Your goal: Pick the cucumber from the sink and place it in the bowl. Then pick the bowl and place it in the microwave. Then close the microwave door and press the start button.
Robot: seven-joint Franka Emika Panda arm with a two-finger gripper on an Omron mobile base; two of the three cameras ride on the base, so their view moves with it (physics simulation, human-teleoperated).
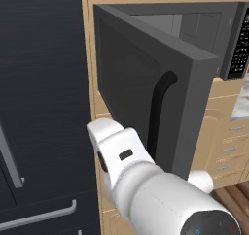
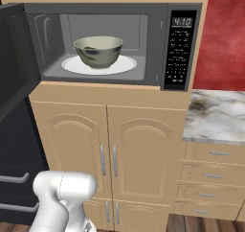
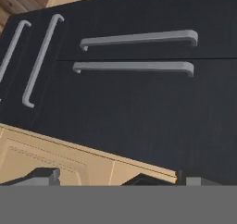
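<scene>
— Bowl position?
— Greyish glossy round bowl [image 2: 98, 51] sits on the white plate [image 2: 125, 64] inside the dark grey microwave [image 2: 158, 44], door [image 1: 141, 91] swung open.
— Fingers?
— Gripper [image 3: 122, 177] spread wide, empty, facing black fridge panels [image 3: 139, 107], well apart from the bowl.

The microwave door [image 1: 141, 93] stands swung open, beside the black fridge [image 1: 44, 108].

Microwave [image 2: 153, 44] open, white turntable plate [image 2: 124, 65] on its floor, bowl [image 2: 98, 51] upright on the plate's middle. Microwave sits on tan cabinets [image 2: 143, 145]; marble counter [image 2: 215, 116] just right.
</scene>
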